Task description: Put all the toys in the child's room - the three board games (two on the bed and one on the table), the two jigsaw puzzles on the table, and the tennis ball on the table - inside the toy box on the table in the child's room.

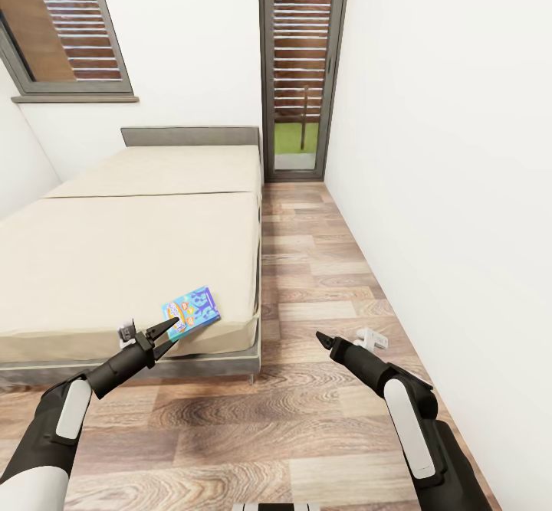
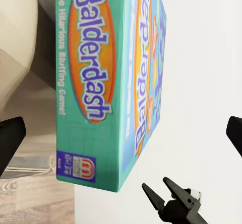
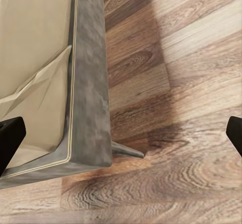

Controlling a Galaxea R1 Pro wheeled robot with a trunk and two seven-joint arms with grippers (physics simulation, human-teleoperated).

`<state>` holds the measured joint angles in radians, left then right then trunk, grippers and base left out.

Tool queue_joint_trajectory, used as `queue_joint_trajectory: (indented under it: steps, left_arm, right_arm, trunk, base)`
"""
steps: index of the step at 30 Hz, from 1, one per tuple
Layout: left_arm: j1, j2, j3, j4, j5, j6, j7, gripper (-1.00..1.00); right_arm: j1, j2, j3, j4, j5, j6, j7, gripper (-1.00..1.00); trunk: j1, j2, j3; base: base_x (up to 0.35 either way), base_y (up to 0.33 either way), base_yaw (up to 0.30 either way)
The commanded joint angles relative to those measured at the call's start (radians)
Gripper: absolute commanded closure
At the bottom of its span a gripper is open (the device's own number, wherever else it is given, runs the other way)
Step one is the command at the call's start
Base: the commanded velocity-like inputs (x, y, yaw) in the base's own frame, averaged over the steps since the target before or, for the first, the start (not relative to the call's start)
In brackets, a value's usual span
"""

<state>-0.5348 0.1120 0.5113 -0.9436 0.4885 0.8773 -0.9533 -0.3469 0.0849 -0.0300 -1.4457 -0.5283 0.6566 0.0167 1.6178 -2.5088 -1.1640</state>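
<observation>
I'm holding my left tool (image 1: 163, 332) released just below the blue board game (image 1: 192, 312) at the bed's (image 1: 115, 266) lower-centre corner; my right tool (image 1: 325, 340), seemingly released, is hovering farther off.

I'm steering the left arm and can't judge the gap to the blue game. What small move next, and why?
Probably ease the left gripper forward around the game. Its open fingers are just short of the box, apparently without touching, at the bed corner.
</observation>
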Motion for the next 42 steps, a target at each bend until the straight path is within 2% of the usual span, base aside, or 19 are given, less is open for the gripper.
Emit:
queue_joint_trajectory:
  steps: [1, 27, 28, 42]
  left_arm:
    - [-0.001, 0.0, 0.001, 0.0, 0.0, 0.005, -0.002, -1.0]
    - [0.001, 0.0, 0.001, 0.001, 0.001, 0.005, -0.001, -1.0]
    - [0.001, 0.0, 0.001, 0.002, 0.001, 0.005, -0.001, 1.0]
    - [0.001, 0.0, 0.001, 0.0, 0.001, 0.017, -0.002, 1.0]
  right_arm:
    - [0.0, 0.001, -0.003, -0.001, -0.002, 0.006, 0.002, -1.0]
    - [-0.001, 0.001, -0.002, -0.001, -0.002, 0.006, 0.002, -1.0]
    - [0.0, 0.001, -0.002, -0.001, -0.002, 0.006, 0.002, -1.0]
    - [0.0, 0.001, -0.002, -0.001, -0.002, 0.006, 0.002, -1.0]
  trunk:
    - [0.0, 0.0, -0.001]
    - [0.0, 0.0, -0.001]
    - [0.0, 0.0, -0.001]
    - [0.0, 0.0, -0.001]
  base:
    - [0.0, 0.0, 0.0]
    - [0.0, 0.0, 0.0]
    - [0.0, 0.0, 0.0]
    - [0.0, 0.0, 0.0]
